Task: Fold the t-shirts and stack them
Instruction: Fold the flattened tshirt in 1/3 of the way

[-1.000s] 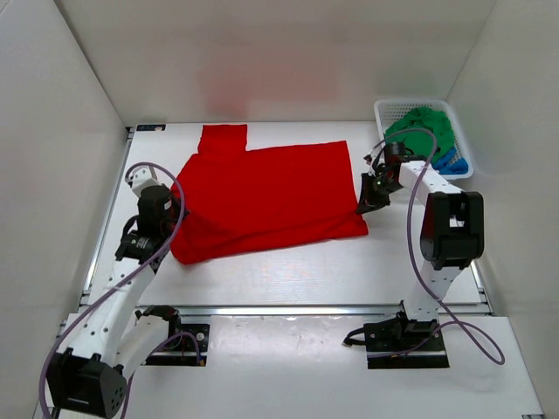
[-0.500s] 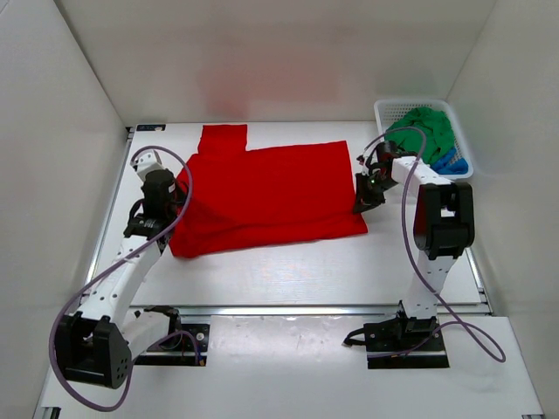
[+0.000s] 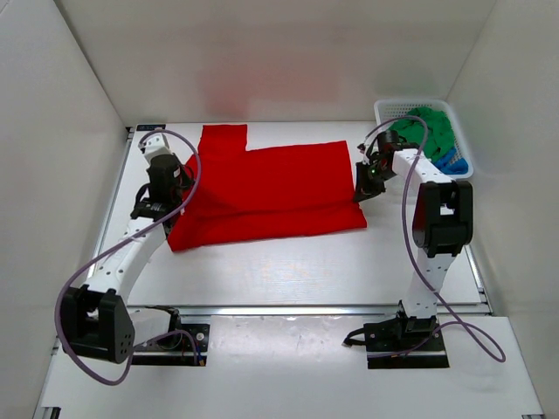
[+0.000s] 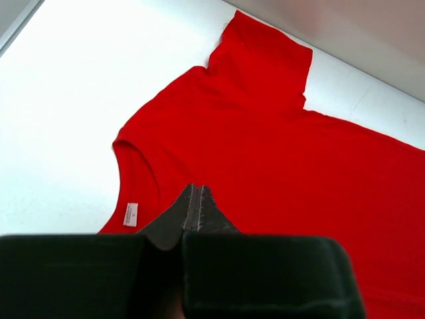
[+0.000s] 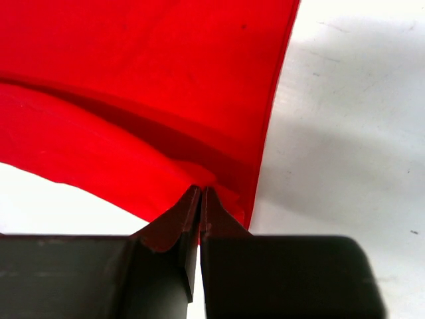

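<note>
Two pincers pinch red t-shirt [image 3: 271, 188]; left pincer [image 4: 197, 194] near neckline; right pincer [image 5: 200, 194] at opposite edge fold.

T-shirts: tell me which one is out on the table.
The red t-shirt, spread on the table. The green t-shirt and blue t-shirt sit bunched in the white basket at the far right.

Your left gripper [image 4: 196, 189] pinched shirt [image 4: 265, 146] | right gripper [image 5: 200, 189] pinched it too | both arms stretched forward.
</note>
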### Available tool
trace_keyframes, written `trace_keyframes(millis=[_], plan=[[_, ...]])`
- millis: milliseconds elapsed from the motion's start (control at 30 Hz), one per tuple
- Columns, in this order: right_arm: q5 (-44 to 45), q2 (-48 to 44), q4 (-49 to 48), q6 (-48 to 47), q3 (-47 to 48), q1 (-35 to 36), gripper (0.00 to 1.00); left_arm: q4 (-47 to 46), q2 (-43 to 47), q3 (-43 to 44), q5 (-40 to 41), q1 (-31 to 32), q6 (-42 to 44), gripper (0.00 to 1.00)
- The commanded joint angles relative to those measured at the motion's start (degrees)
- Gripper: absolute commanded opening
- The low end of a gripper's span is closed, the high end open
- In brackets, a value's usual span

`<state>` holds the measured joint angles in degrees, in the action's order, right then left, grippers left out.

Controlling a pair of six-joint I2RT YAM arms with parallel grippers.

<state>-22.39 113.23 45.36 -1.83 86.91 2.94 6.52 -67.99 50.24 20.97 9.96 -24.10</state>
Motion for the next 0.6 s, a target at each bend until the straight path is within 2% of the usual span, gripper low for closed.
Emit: trace_keyframes(millis=[0,67,133,200,233,300,333,367,467,533,567], plan=[[0.4,1.1,0.3,-1.0,3.0,0.2,0.00,-3.3,-2.4,3.4,-0.7,0.3,1.7,0.00],[0.7,2.2,0.7,-1.2,3.8,0.2,0.00,-3.7,-4.2,5.6,-0.8,-0.1,2.0,0.00],[1.2,2.4,1.3,-1.2,4.7,0.2,0.04,-3.7,-6.5,7.3,-2.0,0.1,2.8,0.00],[2.9,2.5,1.2,-1.4,5.4,0.8,0.20,-3.8,-9.1,10.1,-2.5,-0.7,3.4,0.15],[3.2,2.0,1.0,-1.3,5.5,1.1,0.24,-4.4,-9.9,10.8,-3.2,-2.4,3.4,0.22],[5.8,0.9,-0.1,-0.6,5.5,1.7,0.40,-4.0,-12.8,16.3,-3.8,-3.2,2.8,0.27],[6.3,-0.1,0.2,-0.8,6.1,2.0,0.43,-2.3,-13.9,18.1,-4.5,-4.0,3.1,0.38],[8.0,-0.5,0.3,-0.6,6.3,2.2,0.46,0.6,-15.7,22.0,-4.9,-4.6,3.6,0.43],[9.9,-3.1,1.0,-0.5,6.5,2.8,0.50,6.5,-17.6,27.5,-5.6,-5.4,2.9,0.49],[10.3,-4.9,-0.1,-0.5,5.0,3.3,0.50,7.4,-14.0,23.2,-5.8,-5.5,1.3,0.47],[10.0,-5.9,-0.6,-0.5,4.0,3.9,0.49,8.5,-13.2,22.0,-6.1,-4.9,0.9,0.42]])
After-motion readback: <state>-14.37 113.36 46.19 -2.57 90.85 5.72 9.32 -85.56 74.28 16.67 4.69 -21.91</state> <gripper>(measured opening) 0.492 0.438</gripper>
